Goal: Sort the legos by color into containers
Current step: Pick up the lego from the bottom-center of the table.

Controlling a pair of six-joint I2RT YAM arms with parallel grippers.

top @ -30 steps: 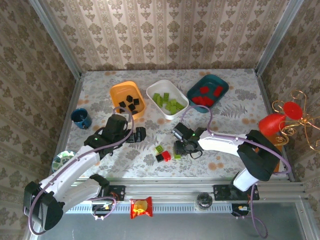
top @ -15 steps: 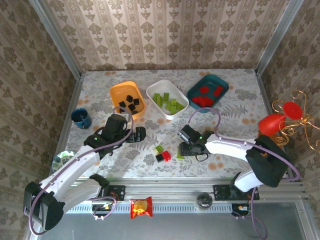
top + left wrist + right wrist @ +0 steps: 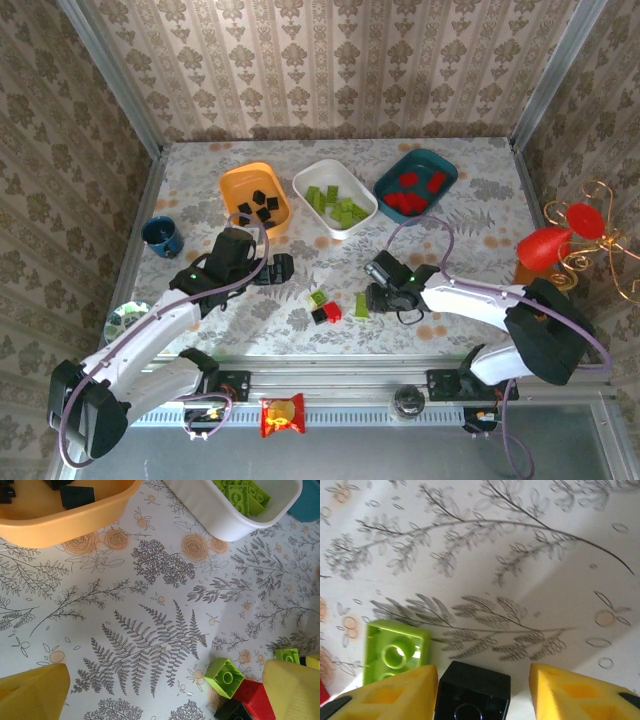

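Black legos lie in the orange container (image 3: 232, 185), green ones in the white container (image 3: 352, 228), red ones in the teal container (image 3: 440, 160). Loose on the table are a green lego (image 3: 318, 297), a black one (image 3: 320, 315), a red one (image 3: 333, 311) and another green one (image 3: 361, 305). My right gripper (image 3: 378, 297) is low over the table just right of them. In the right wrist view its jaws (image 3: 482, 680) are open around a black lego (image 3: 472, 692) that touches the left finger, with a gap to the right finger. A green lego (image 3: 395, 652) lies beside it. My left gripper (image 3: 275, 268) hovers open and empty (image 3: 162, 695).
A dark blue cup (image 3: 161, 236) and a small patterned bowl (image 3: 125, 320) stand at the left edge. A red object with gold wire (image 3: 545, 248) sits at the right edge. A snack packet (image 3: 282, 415) lies on the front rail. Patterned walls enclose the table.
My right gripper has shifted to the right, uncovering the green lego beside it, and its jaws have narrowed around the black lego. The left arm has not moved.
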